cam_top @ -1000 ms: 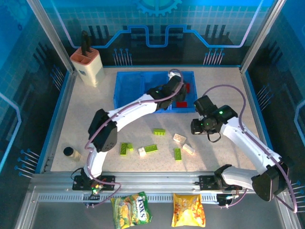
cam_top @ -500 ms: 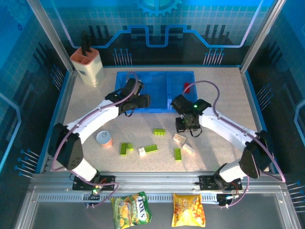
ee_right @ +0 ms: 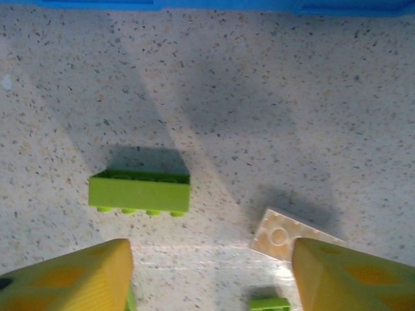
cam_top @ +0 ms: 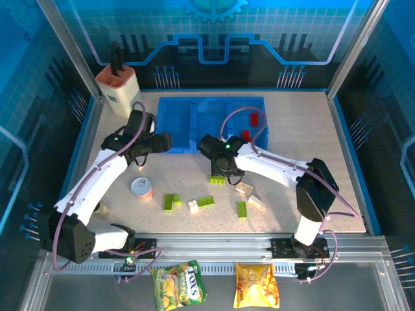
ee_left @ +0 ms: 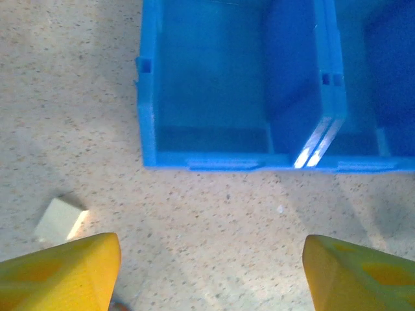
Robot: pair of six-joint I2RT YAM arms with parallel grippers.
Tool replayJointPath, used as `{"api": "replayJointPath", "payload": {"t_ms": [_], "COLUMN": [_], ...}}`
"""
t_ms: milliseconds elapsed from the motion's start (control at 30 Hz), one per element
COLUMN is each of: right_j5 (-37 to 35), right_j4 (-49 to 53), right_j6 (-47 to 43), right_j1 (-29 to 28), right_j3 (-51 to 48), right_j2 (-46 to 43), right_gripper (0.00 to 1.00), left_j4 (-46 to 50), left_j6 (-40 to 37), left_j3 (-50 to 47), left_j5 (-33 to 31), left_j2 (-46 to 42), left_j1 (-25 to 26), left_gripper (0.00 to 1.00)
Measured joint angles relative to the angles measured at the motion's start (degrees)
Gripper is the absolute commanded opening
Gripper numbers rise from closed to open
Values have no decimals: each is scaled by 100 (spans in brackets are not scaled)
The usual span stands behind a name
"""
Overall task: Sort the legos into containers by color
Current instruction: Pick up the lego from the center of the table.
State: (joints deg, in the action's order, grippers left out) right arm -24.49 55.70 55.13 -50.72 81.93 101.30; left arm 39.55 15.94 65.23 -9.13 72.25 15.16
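as the lime brick (ee_right: 139, 191) lies crosswise at left of centre, just ahead of the right gripper (ee_right: 211, 256), jaws apart and empty, that arm looks nearest.

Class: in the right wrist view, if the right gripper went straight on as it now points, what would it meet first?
Probably bare table between the lime green brick and the white brick; the right gripper, open, straddles that gap. Depth is unclear, so a finger might clip either brick.
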Motion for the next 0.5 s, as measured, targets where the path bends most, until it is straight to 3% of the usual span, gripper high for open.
{"api": "replayJointPath", "payload": {"t_ms": [267, 500], "right_j5": [-63, 127], "right_j4": [-190, -461], "right_j6": [691, 833], "right_j1": [-138, -140], "right_j3": [142, 199], "right_j2": [518, 988], "right_gripper": [86, 90], "left_j4": [131, -20], "left_j6": [-581, -713], "left_j3": [-282, -728], "left_j5": [0, 155], "left_j2": [-385, -588], "left_j1": [-411, -627], "left_gripper": [76, 76]}}
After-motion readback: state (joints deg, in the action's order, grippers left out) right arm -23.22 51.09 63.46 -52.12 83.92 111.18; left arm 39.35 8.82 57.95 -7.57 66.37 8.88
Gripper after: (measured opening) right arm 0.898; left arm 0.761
